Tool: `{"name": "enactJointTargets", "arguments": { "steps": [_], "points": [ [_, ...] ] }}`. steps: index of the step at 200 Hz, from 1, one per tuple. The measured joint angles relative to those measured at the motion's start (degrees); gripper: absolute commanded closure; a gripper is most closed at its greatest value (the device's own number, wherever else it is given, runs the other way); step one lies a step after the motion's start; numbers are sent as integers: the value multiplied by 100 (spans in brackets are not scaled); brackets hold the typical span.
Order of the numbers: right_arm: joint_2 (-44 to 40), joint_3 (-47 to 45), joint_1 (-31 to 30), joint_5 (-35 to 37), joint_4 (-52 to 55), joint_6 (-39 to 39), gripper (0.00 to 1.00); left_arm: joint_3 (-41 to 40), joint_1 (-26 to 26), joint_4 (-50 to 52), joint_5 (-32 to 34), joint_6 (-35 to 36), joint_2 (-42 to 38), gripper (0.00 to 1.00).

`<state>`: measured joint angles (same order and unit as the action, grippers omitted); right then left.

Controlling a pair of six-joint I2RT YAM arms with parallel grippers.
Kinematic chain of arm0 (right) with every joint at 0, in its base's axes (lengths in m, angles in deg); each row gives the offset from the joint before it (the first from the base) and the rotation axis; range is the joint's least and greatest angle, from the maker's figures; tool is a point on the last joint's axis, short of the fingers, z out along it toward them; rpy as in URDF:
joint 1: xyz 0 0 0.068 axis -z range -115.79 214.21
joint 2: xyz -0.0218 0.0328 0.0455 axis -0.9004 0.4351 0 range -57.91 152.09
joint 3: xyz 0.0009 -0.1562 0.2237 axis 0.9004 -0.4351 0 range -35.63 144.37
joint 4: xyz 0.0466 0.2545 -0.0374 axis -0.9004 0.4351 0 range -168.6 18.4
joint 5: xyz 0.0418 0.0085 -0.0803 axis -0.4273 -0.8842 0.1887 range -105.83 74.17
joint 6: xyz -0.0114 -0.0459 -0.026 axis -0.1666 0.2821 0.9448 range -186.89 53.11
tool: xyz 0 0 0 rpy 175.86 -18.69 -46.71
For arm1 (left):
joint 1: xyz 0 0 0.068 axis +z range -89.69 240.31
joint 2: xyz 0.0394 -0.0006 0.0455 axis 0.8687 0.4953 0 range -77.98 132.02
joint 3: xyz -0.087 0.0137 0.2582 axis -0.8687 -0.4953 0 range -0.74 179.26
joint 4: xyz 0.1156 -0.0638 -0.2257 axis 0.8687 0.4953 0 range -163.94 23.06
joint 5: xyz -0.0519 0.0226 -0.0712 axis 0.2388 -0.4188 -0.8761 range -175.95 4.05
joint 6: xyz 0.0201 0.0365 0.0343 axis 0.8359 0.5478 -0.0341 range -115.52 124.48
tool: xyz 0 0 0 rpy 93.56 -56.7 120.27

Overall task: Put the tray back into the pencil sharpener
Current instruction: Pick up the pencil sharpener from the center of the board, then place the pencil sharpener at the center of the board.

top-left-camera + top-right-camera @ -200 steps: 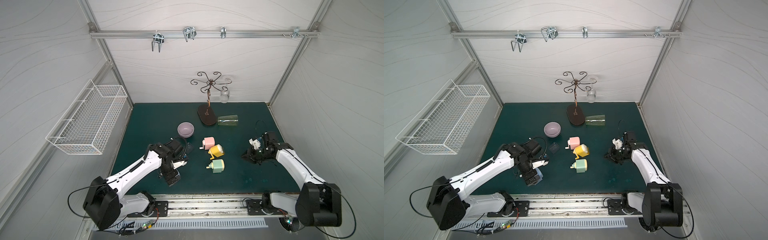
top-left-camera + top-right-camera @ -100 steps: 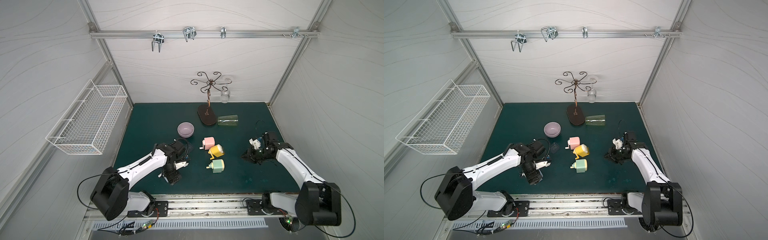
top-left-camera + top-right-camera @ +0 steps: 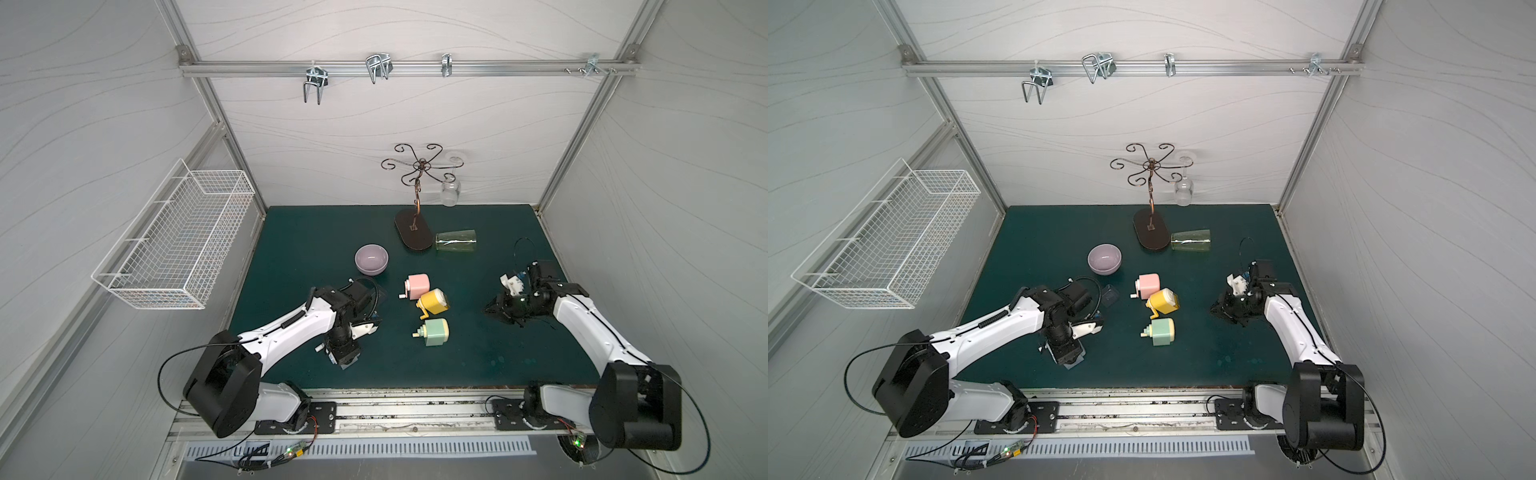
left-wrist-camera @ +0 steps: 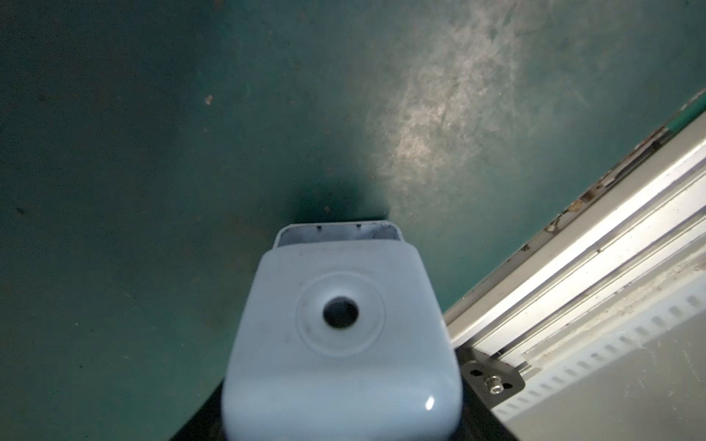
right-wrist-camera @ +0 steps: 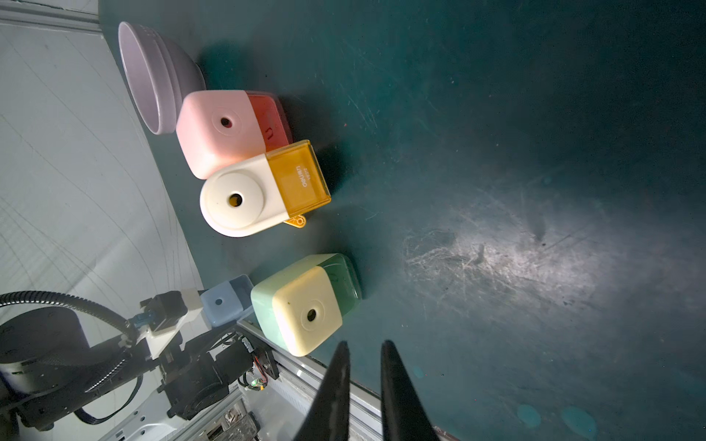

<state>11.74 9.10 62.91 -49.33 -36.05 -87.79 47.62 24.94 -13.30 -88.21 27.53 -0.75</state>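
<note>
Rails ran along the near edge of the green counter, where my two arms were bolted down. Just past them, my left hand was closed on the blue pencil sharpener, pinching its sides. In the left wrist view I looked right at its pencil hole, and the tray slot at its far end stood open. I could not tell if the sharpener touched the counter.

A little farther in sat the green sharpener. My right hand hung over the right part of the counter, well apart from everything. Its two black fingers were close together with only a thin gap, and nothing was in it.

The tray, a small dark see-through box, sat alone on the counter just beside my left arm's wrist, between it and the pink sharpener. The yellow sharpener leaned against the pink one.

Behind them stood a purple bowl. Farther back was a brown metal stand, with a green glass lying on its side just beside its base. A wine glass hung upside down from the stand.
</note>
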Motion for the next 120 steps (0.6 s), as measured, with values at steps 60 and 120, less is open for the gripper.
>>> {"name": "enactJointTargets", "arguments": {
  "steps": [60, 120],
  "points": [
    [42, 44, 22, -2, 4, 90, 82, 918, -1193, 122, 166, 494, 15, 52],
    [42, 118, 26, -2, 52, 101, 82, 1082, -1958, -234, 341, 1117, 839, 51]
  ]
}}
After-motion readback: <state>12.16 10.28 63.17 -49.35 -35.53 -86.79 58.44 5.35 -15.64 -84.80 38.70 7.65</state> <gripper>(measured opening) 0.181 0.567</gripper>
